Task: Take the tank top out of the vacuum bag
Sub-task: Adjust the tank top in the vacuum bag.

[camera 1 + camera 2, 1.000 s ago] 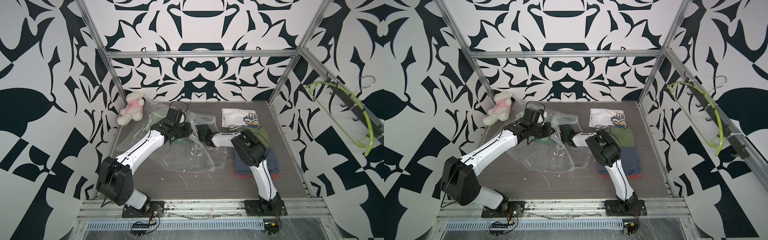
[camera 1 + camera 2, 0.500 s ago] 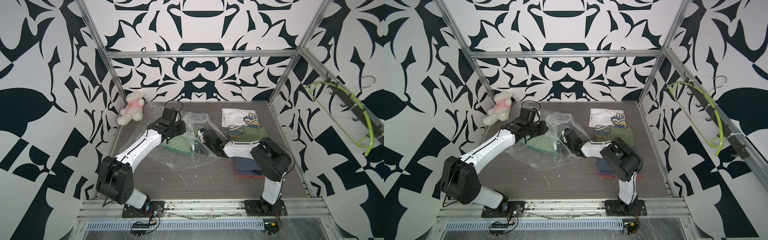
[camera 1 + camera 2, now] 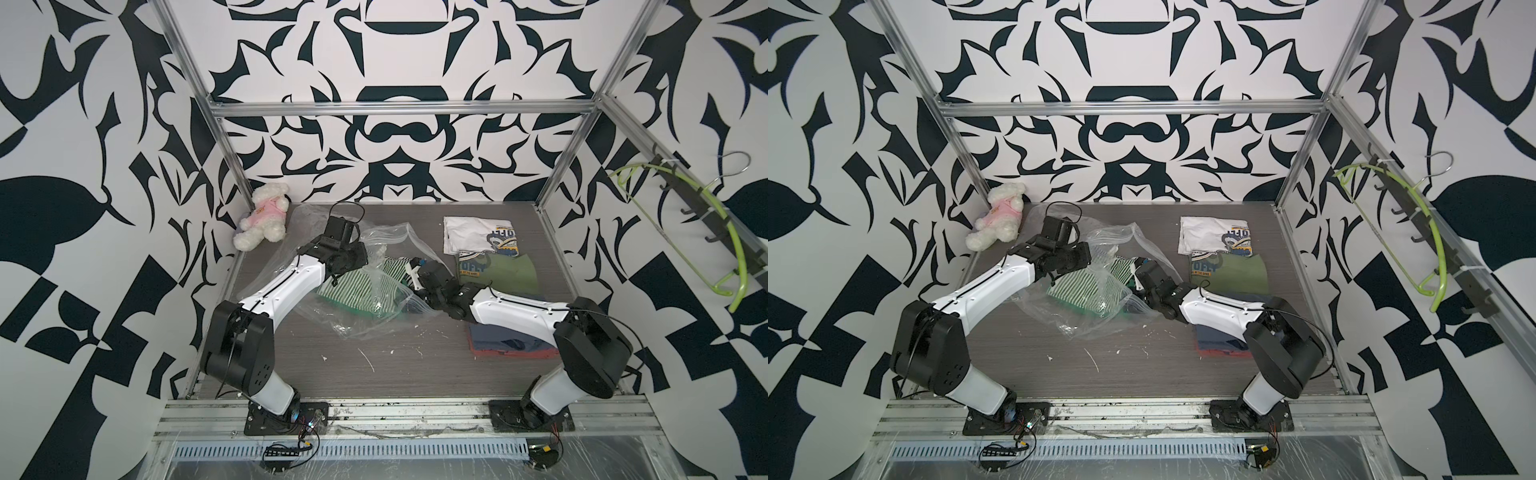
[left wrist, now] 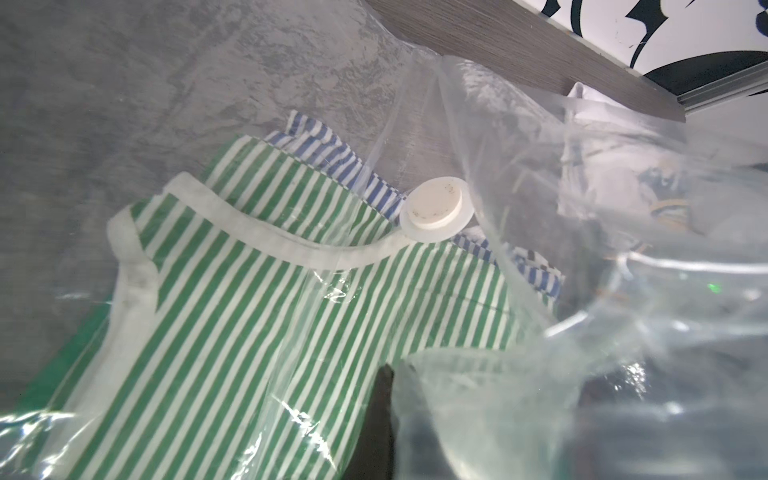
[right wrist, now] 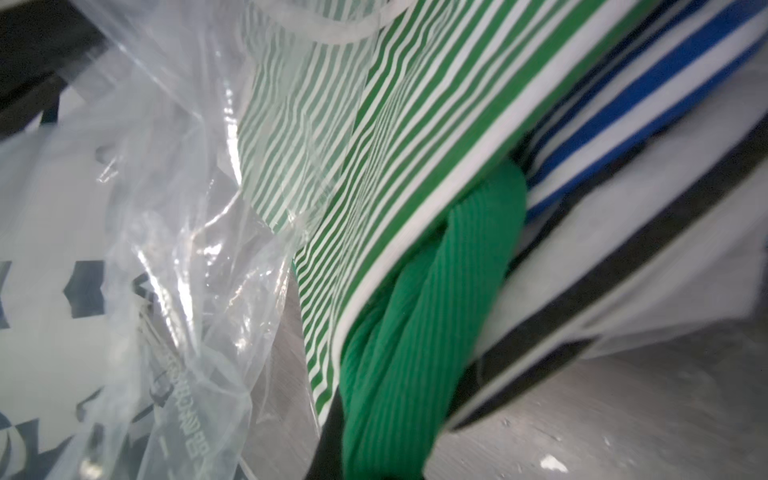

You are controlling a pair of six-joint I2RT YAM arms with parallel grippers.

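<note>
Left gripper [image 3: 359, 261] closed on vacuum bag [image 3: 361, 326] film; right gripper [image 3: 413, 274] closed at its mouth, what it holds is hidden. Green-striped tank top [image 4: 291, 316] is at least partly inside, mid-surface [image 3: 395, 374]. Risk: blue-striped garment [image 5: 665, 83] drags out too - or film slips free.

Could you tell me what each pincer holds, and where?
Left pincer: the vacuum bag, by its upper plastic layer. Right pincer: apparently the tank top, by its edge.
</note>
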